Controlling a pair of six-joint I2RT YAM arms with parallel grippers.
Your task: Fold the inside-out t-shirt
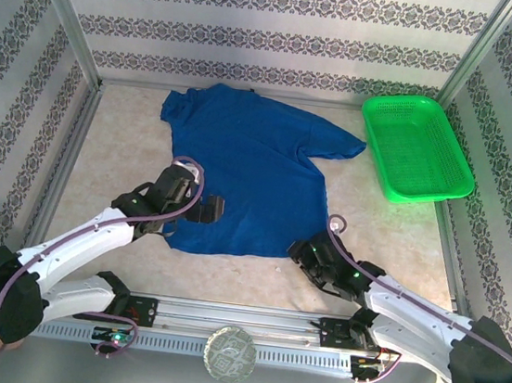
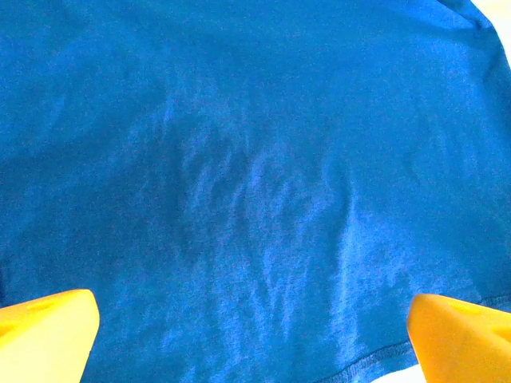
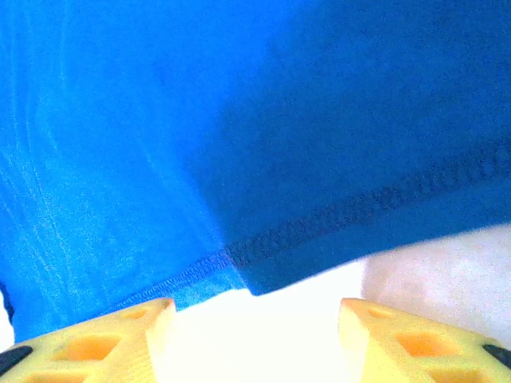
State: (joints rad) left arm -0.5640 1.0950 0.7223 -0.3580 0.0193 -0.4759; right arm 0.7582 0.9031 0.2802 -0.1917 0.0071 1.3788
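The inside-out t-shirt (image 1: pixel 244 171) is royal blue and lies spread on the table, collar toward the far wall and hem toward the arms. My left gripper (image 1: pixel 202 211) hovers over its near left part. In the left wrist view the gripper (image 2: pixel 251 339) is open wide, yellow fingertips (image 2: pixel 48 331) at the frame's bottom corners, with smooth blue cloth (image 2: pixel 255 159) below. My right gripper (image 1: pixel 309 257) sits at the hem's near right corner. In the right wrist view the gripper (image 3: pixel 255 335) is open. The stitched hem corner (image 3: pixel 263 275) lies just ahead of its jaws, with nothing between them.
A green mesh basket (image 1: pixel 418 146) stands at the far right of the table. Patterned walls close in the back and both sides. Bare table (image 1: pixel 391 236) shows to the right of the shirt and along the near edge.
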